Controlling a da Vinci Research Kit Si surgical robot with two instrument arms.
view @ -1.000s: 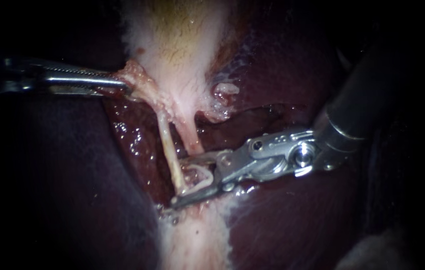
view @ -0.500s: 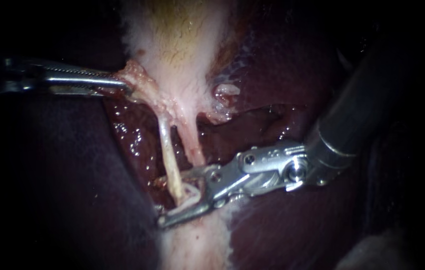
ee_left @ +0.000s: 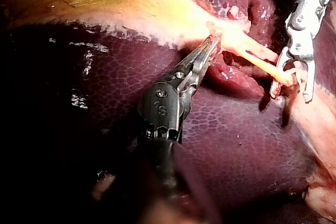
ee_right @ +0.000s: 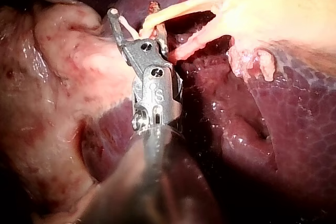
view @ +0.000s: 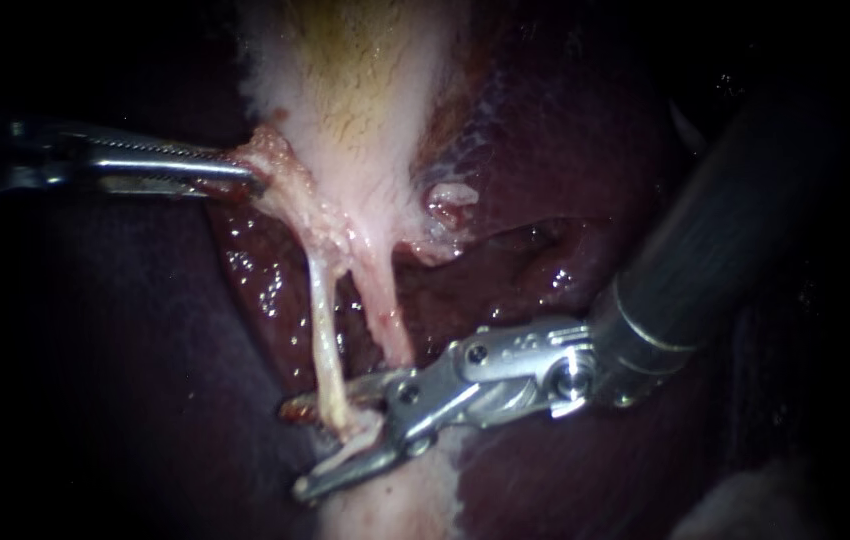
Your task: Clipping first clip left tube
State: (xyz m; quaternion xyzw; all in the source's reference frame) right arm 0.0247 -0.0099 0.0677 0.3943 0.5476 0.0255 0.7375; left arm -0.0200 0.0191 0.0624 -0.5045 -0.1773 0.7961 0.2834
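Light falls brightest on the pale gallbladder (view: pixel 355 90) beyond the jaws of the right instrument (view: pixel 293 450) and fades to near black farther out. Wet glints speckle the liver (view: pixel 265 290) beside the jaws, and their metal gleams.

The left instrument (ee_left: pixel 212 43) is gripping the pale edge of the gallbladder (ee_left: pixel 131 1) where it is narrowing, its slim jaws pressing on that tissue from both sides. Ahead of it and off to one side, the right instrument (ee_left: pixel 291 85) is straddling a thin pale tube (ee_left: pixel 262 67), its jaws standing apart, one on each side. Dark liver (ee_left: pixel 236 145) is lying under both instruments.
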